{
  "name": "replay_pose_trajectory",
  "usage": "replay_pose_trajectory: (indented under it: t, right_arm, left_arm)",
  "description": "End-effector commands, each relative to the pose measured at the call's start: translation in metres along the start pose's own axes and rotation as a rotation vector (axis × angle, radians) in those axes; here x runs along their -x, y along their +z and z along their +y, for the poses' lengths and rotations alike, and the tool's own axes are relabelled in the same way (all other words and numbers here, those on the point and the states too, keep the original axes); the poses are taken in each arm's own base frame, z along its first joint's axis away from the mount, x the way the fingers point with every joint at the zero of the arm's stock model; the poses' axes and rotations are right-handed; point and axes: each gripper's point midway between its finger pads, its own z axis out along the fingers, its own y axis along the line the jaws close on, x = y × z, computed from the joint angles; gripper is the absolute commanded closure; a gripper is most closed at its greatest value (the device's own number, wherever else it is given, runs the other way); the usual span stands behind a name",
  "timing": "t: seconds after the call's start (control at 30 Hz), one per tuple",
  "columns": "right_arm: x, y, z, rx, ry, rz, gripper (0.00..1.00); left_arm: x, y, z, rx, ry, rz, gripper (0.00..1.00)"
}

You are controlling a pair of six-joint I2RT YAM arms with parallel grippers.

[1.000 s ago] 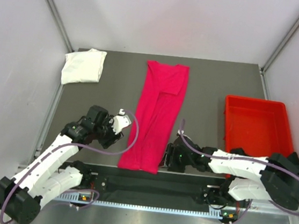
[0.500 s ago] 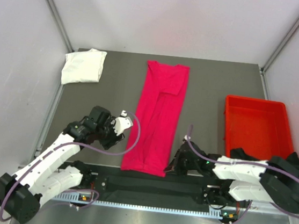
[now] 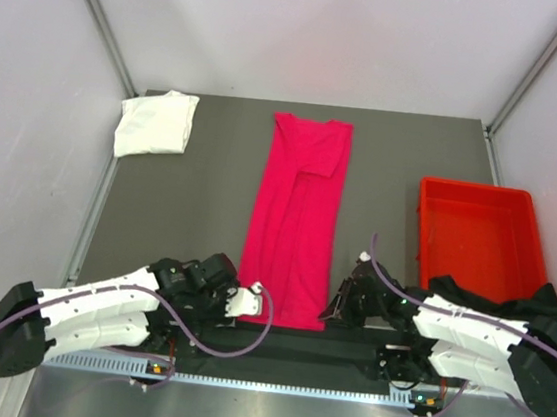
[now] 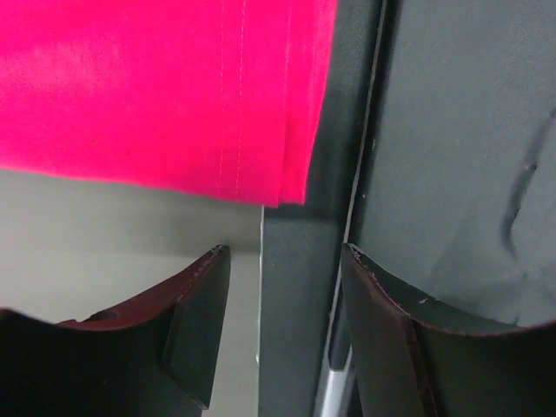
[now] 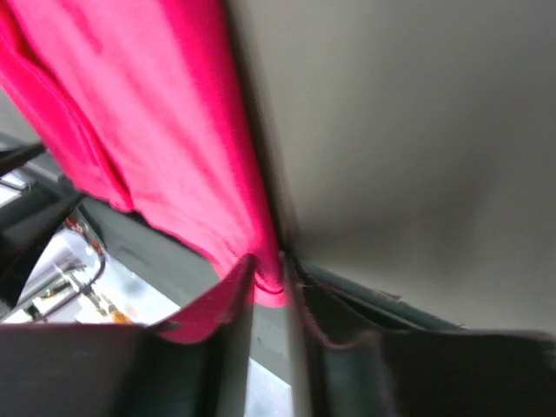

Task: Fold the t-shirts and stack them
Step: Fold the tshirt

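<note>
The magenta-pink t-shirt point(image 3: 292, 220) lies as a long narrow strip down the middle of the table, and its near hem point(image 4: 174, 130) fills the top of the left wrist view. My left gripper point(image 3: 248, 302) sits low at the strip's near-left corner. It is open point(image 4: 282, 287), with the hem just beyond its fingertips and nothing between them. My right gripper point(image 3: 333, 309) is at the near-right corner, shut point(image 5: 269, 265) on the pink hem corner point(image 5: 269, 278). A white t-shirt point(image 3: 154, 122) lies folded at the far left.
A red plastic bin point(image 3: 477, 236) stands at the right, with dark cloth-like material point(image 3: 540, 296) at its near edge by the right arm. The table's near edge and a metal rail point(image 3: 269, 379) run just below both grippers.
My left arm swung from beside the shirt down to its near-left corner. My right gripper shifted right to the near-right corner and closed on the hem, which moved right.
</note>
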Motion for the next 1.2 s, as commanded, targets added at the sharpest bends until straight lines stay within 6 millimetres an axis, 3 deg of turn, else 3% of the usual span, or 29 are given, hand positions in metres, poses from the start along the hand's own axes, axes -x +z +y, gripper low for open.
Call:
replay_pose_trajectory:
  t: [0.0,0.03,0.07,0.1,0.13,0.17,0.33,0.43,0.53,0.67,0.73,0.83,0.97,1.17]
  right_arm:
    - [-0.004,-0.001,-0.012,-0.065,-0.034,0.033,0.74]
    - [-0.003,0.000,-0.012,-0.068,-0.038,0.033,0.69]
    - [-0.002,0.000,-0.010,-0.061,-0.040,0.030,0.67]
    - [-0.003,0.000,-0.007,-0.054,-0.044,0.034,0.66]
    - [-0.004,0.001,-0.007,-0.050,-0.041,0.040,0.65]
    - [-0.003,0.002,-0.003,-0.032,-0.043,0.039,0.65]
    - [-0.009,0.007,-0.005,-0.027,-0.031,0.068,0.64]
    - [-0.010,0.007,0.002,-0.018,-0.048,0.079,0.64]
    - [-0.010,0.005,0.002,-0.033,-0.068,0.077,0.64]
    - [-0.011,0.005,-0.002,-0.041,-0.072,0.078,0.63]
    - [-0.011,0.005,-0.002,-0.041,-0.078,0.081,0.64]
    - [-0.010,0.004,0.000,-0.033,-0.088,0.076,0.64]
    - [-0.008,0.006,0.004,-0.016,-0.092,0.069,0.64]
    - [-0.010,0.007,0.010,0.003,-0.094,0.088,0.64]
  left_arm:
    - [-0.009,0.006,-0.010,-0.024,0.005,0.011,0.41]
    - [0.149,-0.029,0.065,0.309,0.135,-0.629,0.41]
    - [0.081,0.002,0.036,0.171,0.082,-0.366,0.41]
    - [0.089,-0.004,0.055,0.268,0.558,-0.331,0.41]
    - [0.112,-0.006,0.011,0.068,0.622,-0.524,0.00]
    - [0.114,-0.007,0.010,0.072,0.631,-0.540,0.35]
    - [0.109,0.001,0.011,0.086,0.680,-0.529,0.35]
    - [0.087,0.014,0.007,0.026,0.704,-0.434,0.37]
    - [0.073,0.008,0.001,-0.029,0.705,-0.359,0.38]
    - [0.079,-0.018,-0.004,-0.042,0.747,-0.370,0.37]
    - [0.072,-0.021,-0.006,-0.060,0.751,-0.336,0.36]
    - [0.049,-0.004,-0.002,-0.076,0.725,-0.232,0.36]
    - [0.053,0.009,0.015,-0.001,0.720,-0.217,0.37]
    - [0.054,0.013,0.010,-0.025,0.734,-0.239,0.37]
